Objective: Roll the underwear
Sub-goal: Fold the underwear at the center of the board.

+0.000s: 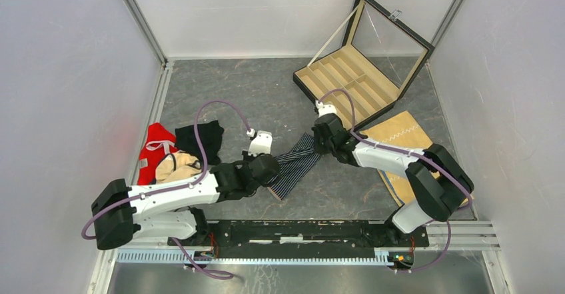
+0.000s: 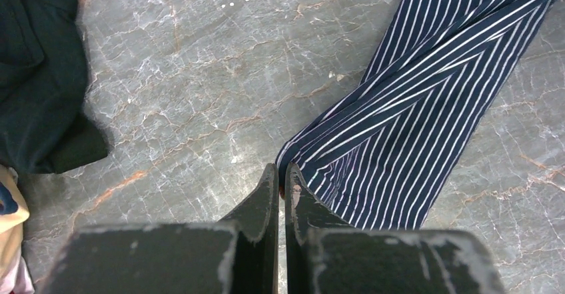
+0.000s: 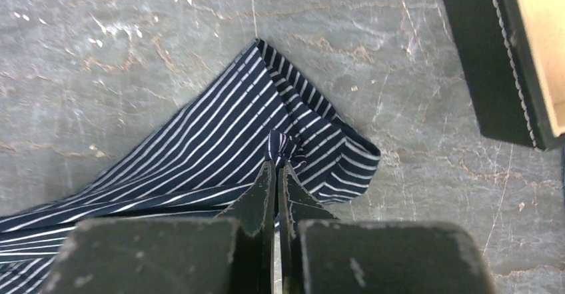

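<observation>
Top external view: the striped underwear (image 1: 296, 166) is pulled taut, partly off the desk (image 1: 260, 91), as a long diagonal strip between the two arms.
Left claw (image 2: 280, 173): its fingers are pressed together, and the tips are set at the near corner of the striped fabric, touching its edge. Some cloth is caught between them.
Right claw (image 3: 276, 166): it is clamped on the far end of the striped underwear, where a small pucker of fabric is pinched up between the tips.
Striped underwear, shape: the far end is folded over beside the right claw, and the rest is pulled taut toward the left claw.
Black underwear (image 1: 200, 137): it is left crumpled on the desk, to the left of the left claw and apart from it, beside a red garment (image 1: 154, 146).
Case (image 1: 360, 74): it is stood open behind the right claw, near the striped fabric but not touching it.
</observation>
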Robot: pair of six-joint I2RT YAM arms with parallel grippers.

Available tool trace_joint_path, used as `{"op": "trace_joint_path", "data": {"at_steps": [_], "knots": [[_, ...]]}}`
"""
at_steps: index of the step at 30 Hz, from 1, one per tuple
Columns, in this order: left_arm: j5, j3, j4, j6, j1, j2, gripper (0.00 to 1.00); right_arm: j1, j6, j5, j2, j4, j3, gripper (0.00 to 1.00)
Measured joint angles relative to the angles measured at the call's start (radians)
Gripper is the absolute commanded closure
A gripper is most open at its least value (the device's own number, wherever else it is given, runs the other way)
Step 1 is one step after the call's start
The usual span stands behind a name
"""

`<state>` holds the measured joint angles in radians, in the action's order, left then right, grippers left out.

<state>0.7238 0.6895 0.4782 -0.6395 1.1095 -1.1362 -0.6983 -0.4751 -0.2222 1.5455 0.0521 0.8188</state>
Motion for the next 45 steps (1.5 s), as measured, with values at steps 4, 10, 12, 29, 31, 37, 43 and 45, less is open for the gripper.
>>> {"op": "trace_joint_path", "data": {"at_steps": [4,10,12,29,31,37,43,45], "knots": [[-0.013,-0.001,-0.010,0.035,0.012,0.011,0.98,0.000,-0.004,0.000,-0.002,-0.015,-0.056,1.00],[-0.082,-0.010,-0.066,0.092,0.059,0.068,0.98,0.000,-0.015,0.001,0.028,-0.049,-0.077,1.00],[-0.098,-0.010,-0.081,0.112,0.090,0.067,0.98,0.000,-0.019,0.004,0.043,-0.069,-0.077,1.00],[-0.155,-0.051,-0.200,0.138,0.256,-0.090,0.98,0.013,-0.033,0.018,0.059,-0.120,-0.082,1.00],[-0.158,-0.051,-0.216,0.137,0.269,-0.123,0.98,0.013,-0.033,0.018,0.059,-0.122,-0.083,1.00],[-0.159,-0.044,-0.253,0.129,0.307,-0.216,0.98,0.013,-0.033,0.019,0.059,-0.126,-0.085,1.00],[-0.171,-0.044,-0.292,0.112,0.325,-0.248,0.98,0.014,-0.034,0.020,0.059,-0.135,-0.090,1.00],[-0.181,-0.044,-0.311,0.104,0.327,-0.251,0.98,0.014,-0.033,0.021,0.059,-0.137,-0.090,1.00]]}}
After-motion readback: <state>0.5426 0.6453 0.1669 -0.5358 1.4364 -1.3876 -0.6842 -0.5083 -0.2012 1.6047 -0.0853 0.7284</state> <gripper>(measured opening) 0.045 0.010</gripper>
